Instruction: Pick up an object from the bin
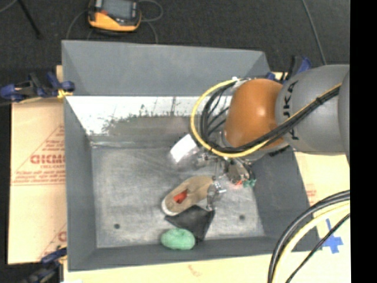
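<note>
Near front middle of bin (118,181): pincer (213,194) low at right end of tan slipper-like thing (184,196), red inside; spread cannot be told. Black scrap (197,221) and green lump (178,239) just in front; white block (182,148) behind.

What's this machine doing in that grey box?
A robot arm reaches into the grey metal bin from the right. Its gripper is down at the right end of a tan shoe-like thing with red inside, which rests on a black piece. A green lump and a white block lie nearby. Whether it grips anything is unclear.
</note>
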`<state>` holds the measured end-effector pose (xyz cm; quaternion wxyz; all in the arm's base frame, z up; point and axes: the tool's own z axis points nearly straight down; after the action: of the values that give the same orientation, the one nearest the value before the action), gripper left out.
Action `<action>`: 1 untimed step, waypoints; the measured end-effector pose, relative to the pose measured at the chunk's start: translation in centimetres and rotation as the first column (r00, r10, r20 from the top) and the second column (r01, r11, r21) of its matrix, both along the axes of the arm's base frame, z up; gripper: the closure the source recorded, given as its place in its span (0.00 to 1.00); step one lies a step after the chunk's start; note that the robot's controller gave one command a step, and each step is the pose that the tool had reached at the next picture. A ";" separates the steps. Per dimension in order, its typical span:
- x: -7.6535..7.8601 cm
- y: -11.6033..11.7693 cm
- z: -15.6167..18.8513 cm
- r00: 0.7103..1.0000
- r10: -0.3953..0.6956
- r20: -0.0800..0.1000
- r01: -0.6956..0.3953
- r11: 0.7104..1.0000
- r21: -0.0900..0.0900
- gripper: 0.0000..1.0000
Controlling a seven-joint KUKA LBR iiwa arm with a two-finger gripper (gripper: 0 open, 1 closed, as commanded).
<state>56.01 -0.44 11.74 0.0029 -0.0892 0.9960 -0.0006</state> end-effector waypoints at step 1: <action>2.7 1.8 -4.6 0.998 0.065 0.000 -0.065 0.998 -0.001 0.00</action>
<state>58.67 1.34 7.10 0.0027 -0.1217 0.9926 -0.0009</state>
